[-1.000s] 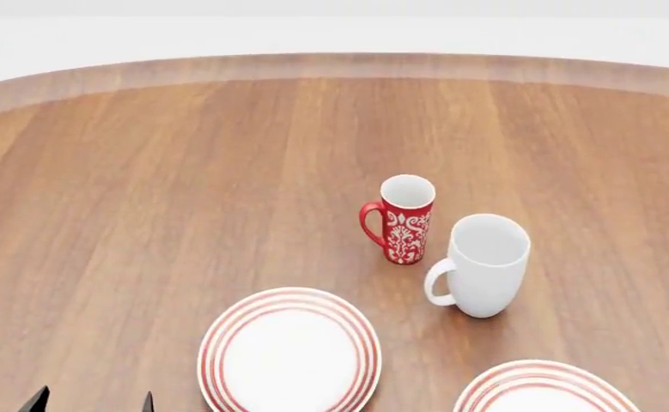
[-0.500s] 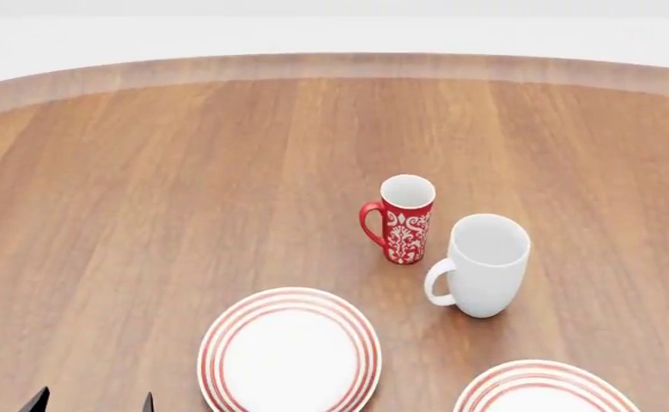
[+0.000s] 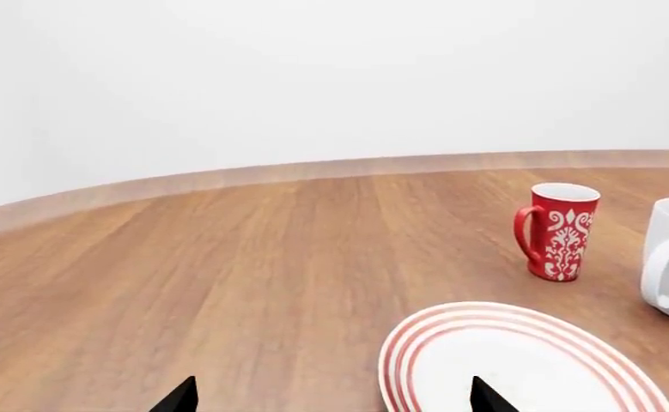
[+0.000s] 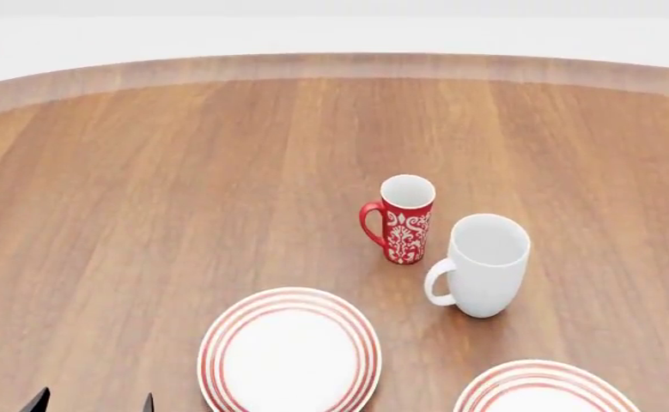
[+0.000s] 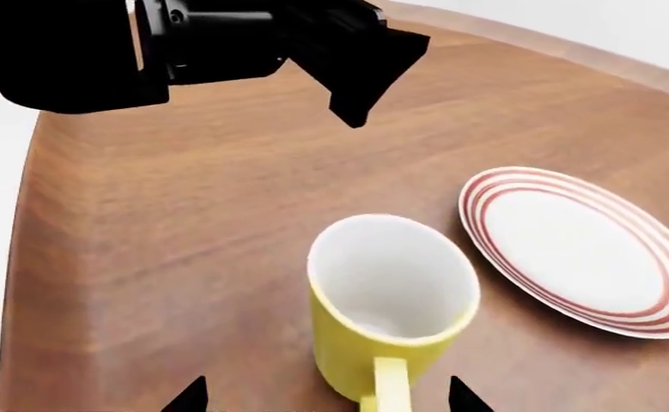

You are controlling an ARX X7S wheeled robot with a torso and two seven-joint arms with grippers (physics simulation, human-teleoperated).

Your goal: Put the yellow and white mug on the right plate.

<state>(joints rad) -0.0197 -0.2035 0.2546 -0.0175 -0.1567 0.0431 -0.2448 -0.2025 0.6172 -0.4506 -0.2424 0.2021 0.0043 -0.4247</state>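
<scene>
**Yellow mug stands between parted fingertips, plate close by**

The yellow and white mug (image 5: 389, 309) stands upright on the wooden table (image 5: 173, 215), seen only in the right wrist view, its white inside facing up and its yellow handle turned toward the camera. The right gripper (image 5: 325, 396) is spread wide, its two dark fingertips showing on either side of the mug's base and clear of it, holding nothing. Just beside the mug lies a red-ringed white plate (image 5: 580, 249), bare and not touching it; whether this is the right plate cannot be told from this view alone. A dark arm (image 5: 197, 43) hangs over the table beyond the mug.

In the head view, the left gripper (image 4: 91, 402) shows only as two parted black tips at the table's near edge, gripping nothing. Beside it sits the left plate (image 4: 289, 352); the right plate (image 4: 546, 390) lies partly out of frame. Behind them a red patterned mug (image 4: 404, 219) and a wider white mug (image 4: 483, 264) stand close together, upright.
</scene>
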